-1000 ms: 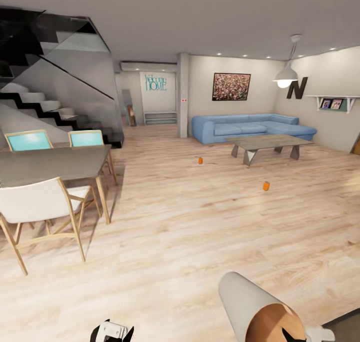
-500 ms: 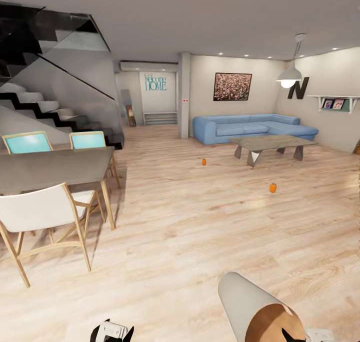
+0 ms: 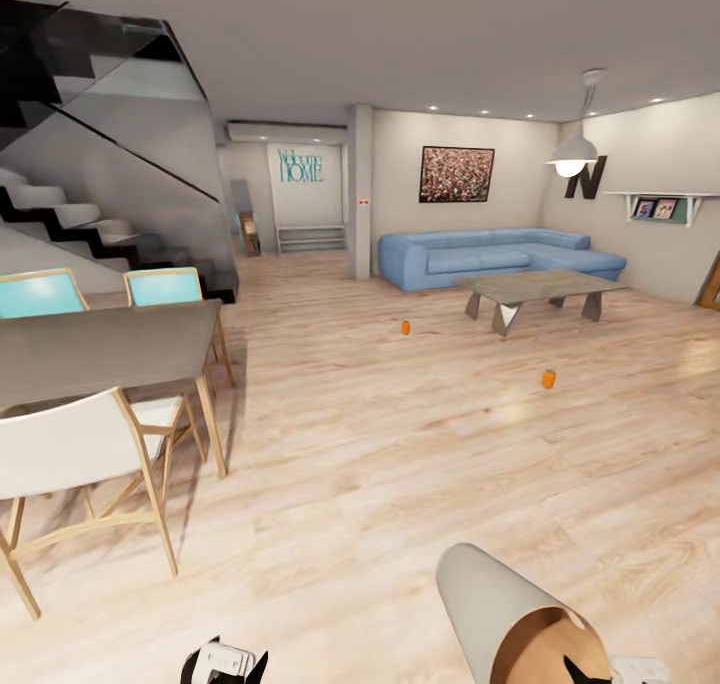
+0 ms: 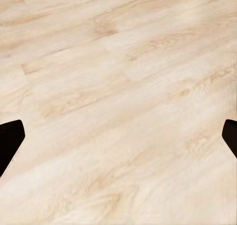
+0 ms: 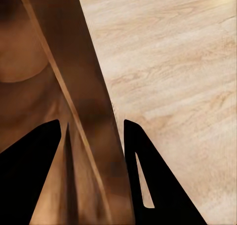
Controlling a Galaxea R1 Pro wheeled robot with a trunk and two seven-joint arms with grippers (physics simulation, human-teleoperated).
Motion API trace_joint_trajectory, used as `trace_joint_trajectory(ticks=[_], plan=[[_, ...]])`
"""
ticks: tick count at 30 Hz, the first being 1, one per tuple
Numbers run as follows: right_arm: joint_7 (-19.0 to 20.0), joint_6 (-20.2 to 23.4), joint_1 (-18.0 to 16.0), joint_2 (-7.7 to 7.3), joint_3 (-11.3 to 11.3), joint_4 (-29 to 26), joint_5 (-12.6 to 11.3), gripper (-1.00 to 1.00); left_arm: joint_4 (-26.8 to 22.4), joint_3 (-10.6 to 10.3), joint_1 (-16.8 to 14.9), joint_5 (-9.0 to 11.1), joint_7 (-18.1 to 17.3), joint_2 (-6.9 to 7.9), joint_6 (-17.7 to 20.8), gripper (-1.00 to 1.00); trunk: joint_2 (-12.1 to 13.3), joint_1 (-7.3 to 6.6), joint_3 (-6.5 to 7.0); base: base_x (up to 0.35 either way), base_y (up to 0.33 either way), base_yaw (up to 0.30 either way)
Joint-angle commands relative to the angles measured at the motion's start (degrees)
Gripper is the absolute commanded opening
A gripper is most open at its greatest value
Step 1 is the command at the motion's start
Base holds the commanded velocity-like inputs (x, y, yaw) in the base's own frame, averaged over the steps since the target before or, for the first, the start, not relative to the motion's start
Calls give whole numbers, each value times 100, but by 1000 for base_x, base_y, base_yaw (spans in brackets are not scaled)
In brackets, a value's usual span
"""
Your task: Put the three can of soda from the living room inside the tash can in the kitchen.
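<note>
- Pale wooden plank floor spreads through a large open room, with a blue corner sofa and a low grey coffee table at the far side and a dark staircase on the left.
- At the left stands a grey dining table with a white chair and two turquoise chairs.
- Two small orange soda cans stand upright on the floor, well apart from each other: the farther orange can is in front of the sofa, and the nearer orange can is in front of the coffee table. I cannot find a third can.
- The light-grey tapered trash can with the orange-brown inner wall is carried low in front of the robot, tilted, with its mouth toward the camera.
- The right gripper is clamped on the rim of this trash can, one finger inside and one outside the wall.
- The left gripper has its fingers wide apart and holds nothing; only floor lies below it.
- I judge that the step in hand is driving toward the cans. To do it well, the base should go to the nearer can, stop with it within reach of the free left arm, and keep the trash can steady so that the grip on the rim does not slip.
</note>
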Motion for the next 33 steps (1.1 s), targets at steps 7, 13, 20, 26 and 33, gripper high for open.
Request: trace_joint_trajectory(ticks=[7, 13, 20, 26, 33], plan=[[21, 14, -3, 20, -66, -8, -28, -100, 16, 0, 0, 0, 8, 0, 0, 100, 0, 0, 1, 258, 137, -126], [21, 17, -3, 20, -66, -8, -30, -100, 17, 1, -1, 0, 5, 0, 0, 100, 0, 0, 1, 258, 62, -240], [21, 17, -3, 20, -66, -8, -30, -100, 17, 1, -2, 0, 1, 0, 0, 100, 0, 0, 1, 258, 9, -248], [21, 17, -3, 18, -66, -8, -30, -100, 17, 3, -1, 0, 0, 0, 0, 100, 0, 0, 1, 258, 1, -249], [14, 10, -3, 12, -66, -8, -30, -100, 17, 1, -2, 0, 0, 0, 0, 100, 0, 0, 1, 258, 0, -225]])
